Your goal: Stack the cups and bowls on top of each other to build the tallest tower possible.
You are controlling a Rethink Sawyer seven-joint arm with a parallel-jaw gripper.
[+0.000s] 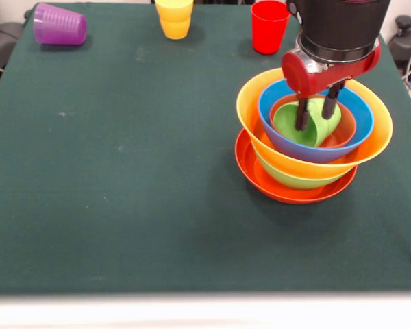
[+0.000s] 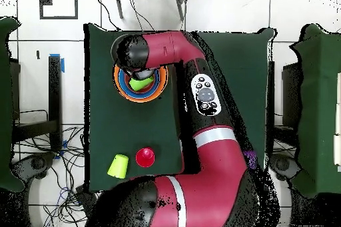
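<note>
Front view shows our gripper [image 1: 315, 116] pinching the light green cup [image 1: 308, 123] inside the tower [image 1: 314, 140], seating it there.

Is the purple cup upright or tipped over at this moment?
Tipped over. In the front view the purple cup lies on its side on the green table, its ribbed wall facing up.

Arm reaches down from above, hand [image 1: 316, 115] pointing straight down, its two dark fingers [image 1: 302, 114] slightly apart.
</note>
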